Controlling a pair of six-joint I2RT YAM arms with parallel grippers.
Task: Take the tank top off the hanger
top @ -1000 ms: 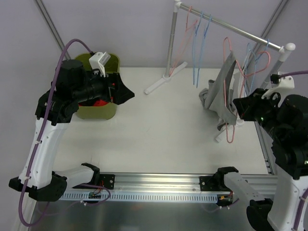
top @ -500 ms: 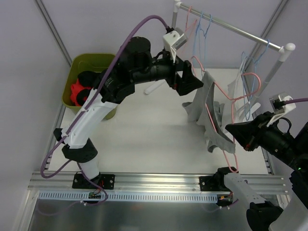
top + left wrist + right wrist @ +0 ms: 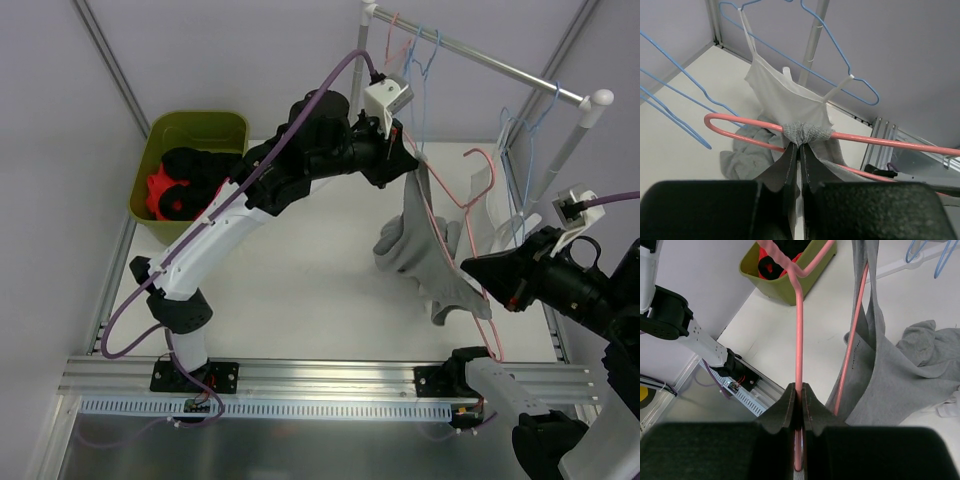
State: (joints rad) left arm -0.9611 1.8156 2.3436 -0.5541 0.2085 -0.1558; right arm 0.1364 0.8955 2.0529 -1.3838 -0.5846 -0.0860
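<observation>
While the green bin sits off at the left edge of the tabletop, we have the left gripper reaching across to the middle. Its fingers are clenched on the grey tank top, right under the spot where the fabric bunches around the pink hanger. The tank top hangs from that wire between the two arms, draping down toward the tabletop in front of the rack. Over on the right, the right gripper is clamped tight on the hanger's wire, steadying it. We judge this to be the pulling-off step: both grips set, garment not yet free. Next the left arm needs to draw the bunched strap along and off the wire's end while the right holds firm.
</observation>
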